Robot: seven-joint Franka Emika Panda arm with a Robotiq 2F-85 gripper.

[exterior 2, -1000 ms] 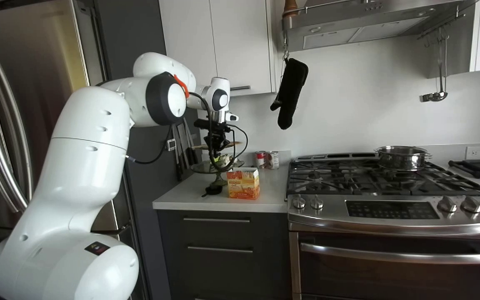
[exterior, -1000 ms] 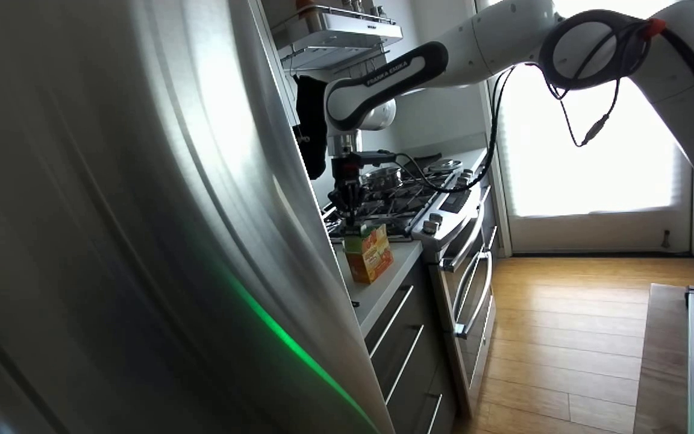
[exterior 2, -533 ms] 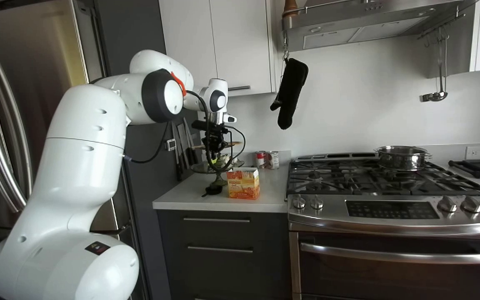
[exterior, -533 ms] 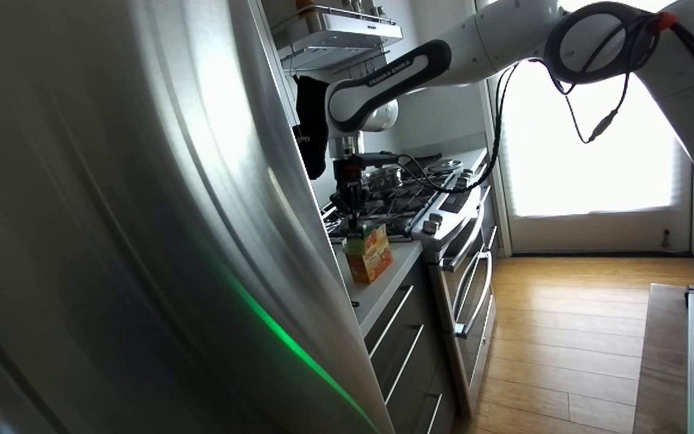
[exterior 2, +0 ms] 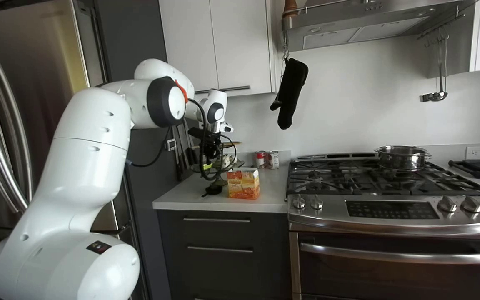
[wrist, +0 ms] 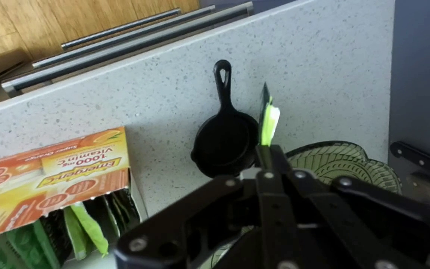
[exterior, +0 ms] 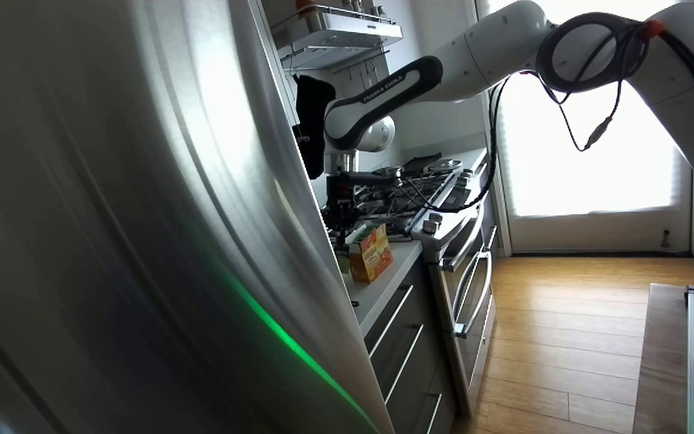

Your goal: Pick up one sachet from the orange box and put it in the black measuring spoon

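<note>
My gripper (wrist: 269, 149) is shut on a thin green sachet (wrist: 270, 123), which sticks out past the fingertips. The black measuring spoon (wrist: 224, 144), shaped like a tiny skillet, lies on the counter just left of the sachet in the wrist view. The gripper is above the counter and slightly to one side of the spoon's bowl. The orange box (wrist: 65, 164) stands open with several green sachets inside. It also shows in both exterior views (exterior: 373, 256) (exterior 2: 243, 184). In an exterior view the spoon (exterior 2: 213, 190) lies left of the box, with the gripper (exterior 2: 211, 155) above.
A green glass dish (wrist: 334, 160) of a stand is close beside the gripper. Knives (wrist: 422, 160) hang on the dark side panel. Two cans (exterior 2: 267, 160) stand at the back of the counter. The stove (exterior 2: 390, 208) is to the right and the fridge (exterior: 142, 241) is close by.
My gripper has moved down and away from the orange box, toward the fridge side, carrying the sachet. The wrist camera mount has turned slightly. The box has not moved.
</note>
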